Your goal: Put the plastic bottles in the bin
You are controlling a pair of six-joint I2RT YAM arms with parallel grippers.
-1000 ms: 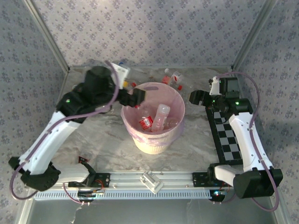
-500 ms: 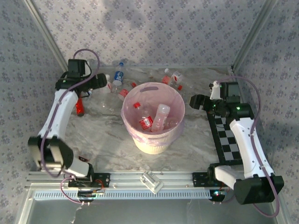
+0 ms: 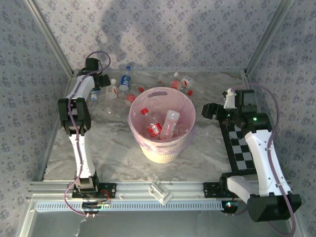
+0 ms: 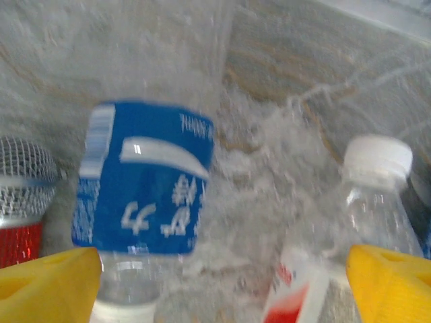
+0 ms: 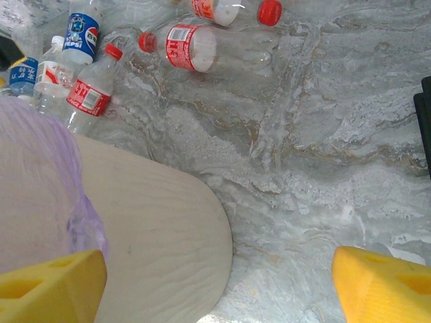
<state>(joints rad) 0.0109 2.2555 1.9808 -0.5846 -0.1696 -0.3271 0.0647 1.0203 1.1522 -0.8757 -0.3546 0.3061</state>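
The left gripper (image 4: 222, 289) hangs with its fingers spread wide over a blue-labelled bottle (image 4: 145, 178) lying on the marble table (image 3: 113, 143) at the back left, gripping nothing. The right gripper (image 5: 219, 282) is spread open too, just beside the bin (image 3: 165, 153). A few bottles (image 3: 170, 123) lie inside the bin.

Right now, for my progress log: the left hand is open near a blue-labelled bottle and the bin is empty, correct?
Not empty: the top external view shows the bin holding at least two bottles. The left hand is open near the blue-labelled bottle, as you said.
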